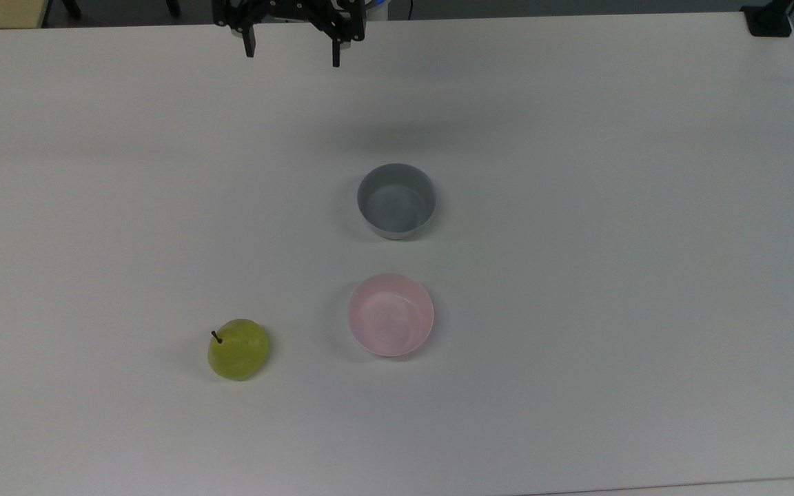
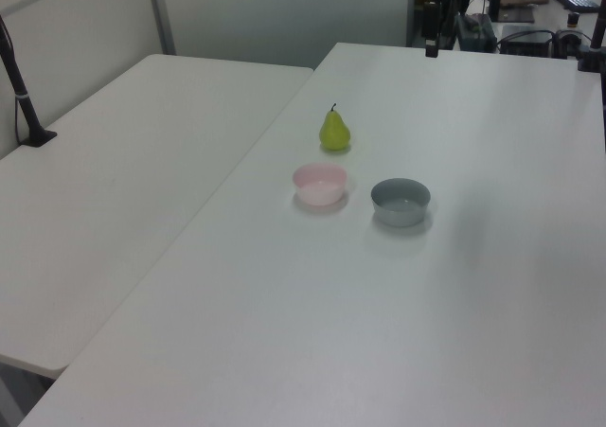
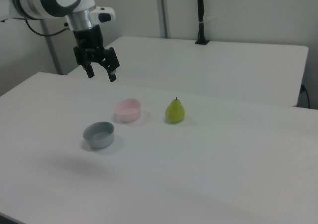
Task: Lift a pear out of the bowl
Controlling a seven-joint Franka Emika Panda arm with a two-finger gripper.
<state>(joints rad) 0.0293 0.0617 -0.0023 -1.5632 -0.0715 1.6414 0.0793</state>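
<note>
A lab: plain white tables, camera posts.

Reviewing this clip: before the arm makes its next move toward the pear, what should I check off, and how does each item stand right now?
1. Gripper open and empty: ok, fingers spread, nothing between them.
2. Pear in the pink bowl, as the task says: not ok; it stands on the table beside the bowl, apart from it.
3. Pear upright, stem up: ok in the right view.
4. Space around the pear for the fingers: ok.
5. Grey-blue bowl away from the pear: ok.
6. Gripper near the pear: not ok; it hangs high by the table's far edge in the top view.
</note>
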